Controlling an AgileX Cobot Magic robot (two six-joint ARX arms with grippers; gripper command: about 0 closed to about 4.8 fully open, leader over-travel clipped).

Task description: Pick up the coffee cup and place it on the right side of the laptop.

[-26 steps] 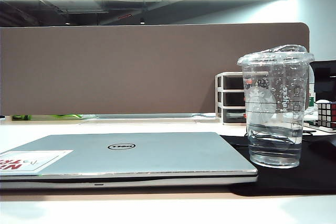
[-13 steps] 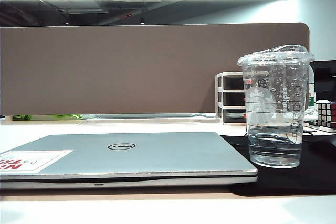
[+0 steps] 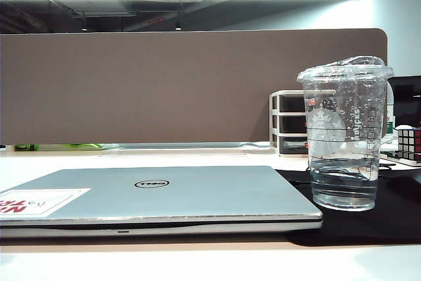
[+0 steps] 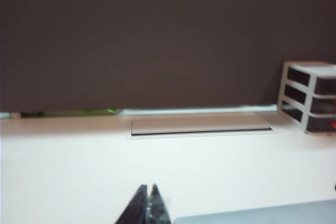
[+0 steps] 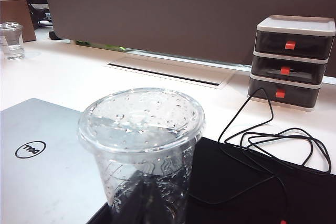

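coffee cup [image 3: 345, 135]: upright, long axis vertical, lid up, on black mat [image 3: 395, 218] just right of the closed laptop [image 3: 158, 195] (lengthwise across worktop [image 4: 79, 156]). left pincer [image 4: 148, 203]: pressed together, empty, over the worktop. right pincer: pressed together, empty.

All I see of my left gripper [image 4: 148, 206] is two dark, pointed fingertips, glossy black and wedge-shaped. My right gripper is just a blurred dark shape in front of clear plastic.

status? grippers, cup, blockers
Left gripper shut, empty, above desk. Right gripper shut, empty. Coffee cup upright right of laptop. Nothing in the way.
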